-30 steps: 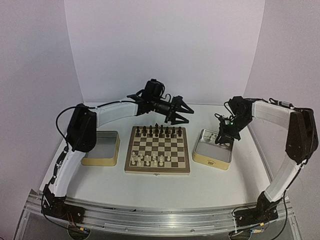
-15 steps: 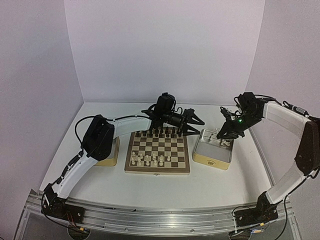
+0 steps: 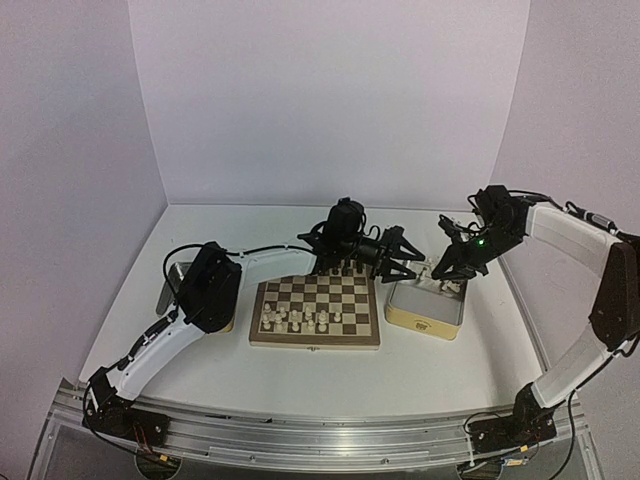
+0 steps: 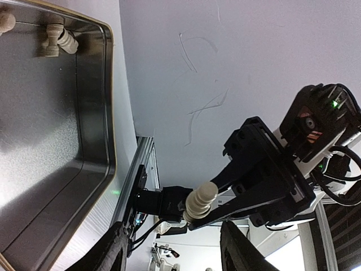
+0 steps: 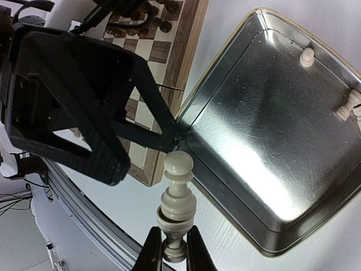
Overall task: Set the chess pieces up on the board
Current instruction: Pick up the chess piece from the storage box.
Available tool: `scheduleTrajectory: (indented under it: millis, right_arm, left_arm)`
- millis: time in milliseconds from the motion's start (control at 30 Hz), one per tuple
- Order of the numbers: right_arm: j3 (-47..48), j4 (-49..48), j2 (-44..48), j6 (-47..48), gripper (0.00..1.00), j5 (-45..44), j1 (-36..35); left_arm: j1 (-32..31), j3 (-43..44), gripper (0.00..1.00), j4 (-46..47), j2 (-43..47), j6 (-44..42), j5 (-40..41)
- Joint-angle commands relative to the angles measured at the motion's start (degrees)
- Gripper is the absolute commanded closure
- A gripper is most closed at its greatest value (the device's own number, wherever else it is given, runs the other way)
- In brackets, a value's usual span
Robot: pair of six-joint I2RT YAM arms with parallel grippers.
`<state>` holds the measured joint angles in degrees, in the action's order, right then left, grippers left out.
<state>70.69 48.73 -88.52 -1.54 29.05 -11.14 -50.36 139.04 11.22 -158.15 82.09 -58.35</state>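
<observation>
Piece (image 5: 176, 203) pinched at its base by right claw (image 5: 172, 241), axis pointing outward at spread left claw (image 4: 171, 237); board (image 3: 318, 296) beyond.

2 rectangular metal tins with yellowish sides sit on the white desk (image 3: 420, 385). The left tin (image 3: 171, 288) lies at 9 o'clock from the desk's middle and is largely hidden. The right tin (image 3: 423, 323) lies at 3 o'clock, its shiny floor scratched. Dark chess figures (image 5: 163, 25) stand in a row toward 12 o'clock. An aluminium rail (image 3: 320, 438) edges the desk at 6 o'clock, and pale lilac walls (image 3: 330, 100) enclose it.
</observation>
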Motion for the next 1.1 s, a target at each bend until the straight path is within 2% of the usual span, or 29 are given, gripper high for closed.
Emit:
scheduleTrajectory:
  millis: [0,400,533,967,1067]
  right_arm:
    - [2.54,0.73,-1.77,1.02,1.00,1.07,0.01]
    - [4.11,0.91,-3.85,1.02,1.00,2.88,-1.48]
    - [4.86,0.93,-4.71,1.06,1.00,3.21,-2.38]
    - [5.93,1.02,-6.40,1.06,1.00,2.14,-3.80]
    - [5.91,1.02,-6.40,1.03,1.00,1.95,-3.81]
  left_arm:
    - [0.09,1.76,0.45,3.94,-0.89,-0.02,1.54]
    - [-0.38,3.43,0.44,7.98,-3.17,3.66,1.38]
    - [-0.57,3.10,0.47,8.16,-3.26,4.12,0.97]
    - [-0.56,1.24,0.71,9.74,-2.50,4.75,0.43]
    - [-0.55,0.87,0.81,10.02,-2.28,4.75,0.29]
